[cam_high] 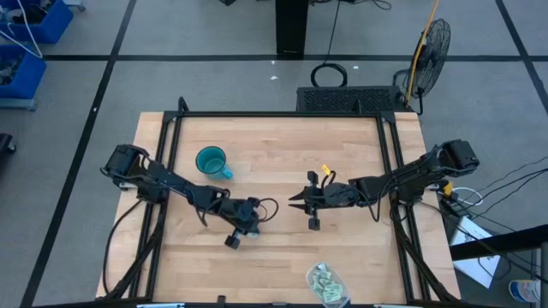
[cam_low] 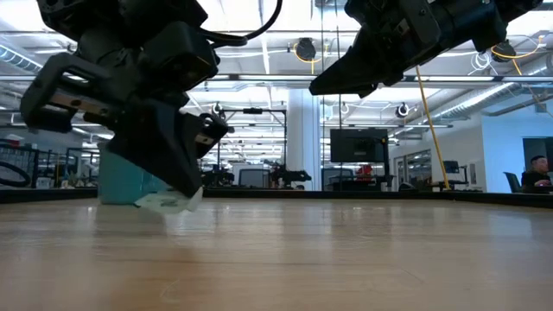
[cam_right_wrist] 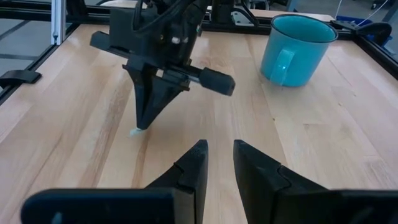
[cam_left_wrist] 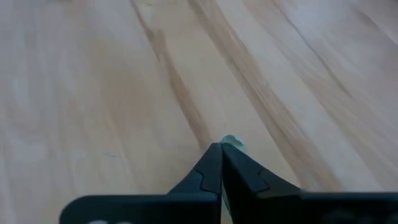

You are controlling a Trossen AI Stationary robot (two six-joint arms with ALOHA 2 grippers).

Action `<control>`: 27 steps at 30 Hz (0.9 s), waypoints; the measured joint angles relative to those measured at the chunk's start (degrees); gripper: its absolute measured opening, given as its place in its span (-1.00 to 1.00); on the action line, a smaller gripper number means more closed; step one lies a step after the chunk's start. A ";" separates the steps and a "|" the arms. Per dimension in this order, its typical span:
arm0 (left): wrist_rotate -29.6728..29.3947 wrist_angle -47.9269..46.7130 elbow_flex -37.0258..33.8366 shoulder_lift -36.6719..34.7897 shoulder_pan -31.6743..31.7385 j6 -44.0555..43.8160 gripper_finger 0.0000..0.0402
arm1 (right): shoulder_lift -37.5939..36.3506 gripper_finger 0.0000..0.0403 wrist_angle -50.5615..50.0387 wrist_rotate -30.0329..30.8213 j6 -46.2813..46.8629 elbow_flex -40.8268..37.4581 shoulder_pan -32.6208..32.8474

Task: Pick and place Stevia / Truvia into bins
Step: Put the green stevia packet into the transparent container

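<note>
Start at the left of the desk (cam_high: 282, 145): your left gripper (cam_high: 244, 224) is down near the middle of the wood, its fingers pressed together on one Stevia sachet (cam_right_wrist: 134, 131), whose pale corner pokes out past the fingertips (cam_left_wrist: 214, 155) and sits just at the desk surface. What matters for your next move is where your right gripper lies from that gripper: it hovers toward the far side and a little to the right, near enough for this arm and with bare wood between. Judging from that, you would lift and carry the sachet to the right gripper, then let it take hold before letting go. The sachet hangs edge-down from the tips, so I'd expect it to pass cleanly if you release it between the right gripper's fingers, not beside them. Move right and you find your right gripper (cam_high: 300, 199) hovering above the desk centre, its fingers slightly apart and holding nothing, pointed at the left gripper and close to it; keep it ready to take the sachet. Further right and nearest you, the clear tub (cam_high: 327, 283) sits at the near edge with several sachets inside, closer to the right arm.
</note>
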 joint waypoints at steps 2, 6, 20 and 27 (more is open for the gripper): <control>-0.13 0.45 0.00 0.00 0.29 0.13 -0.93 | 0.00 -0.66 -0.12 -0.01 0.07 0.00 0.00; -2.74 2.78 0.00 0.00 0.63 0.19 -0.98 | 0.38 -0.66 0.24 -1.67 3.86 0.00 -0.04; -12.83 7.02 5.09 -0.04 4.16 3.58 -0.97 | 18.13 -0.66 14.28 -4.31 31.19 -0.09 -0.82; -12.88 5.96 6.54 -0.07 5.28 3.75 -0.89 | 21.31 -0.66 20.95 -6.16 31.52 -0.02 -1.57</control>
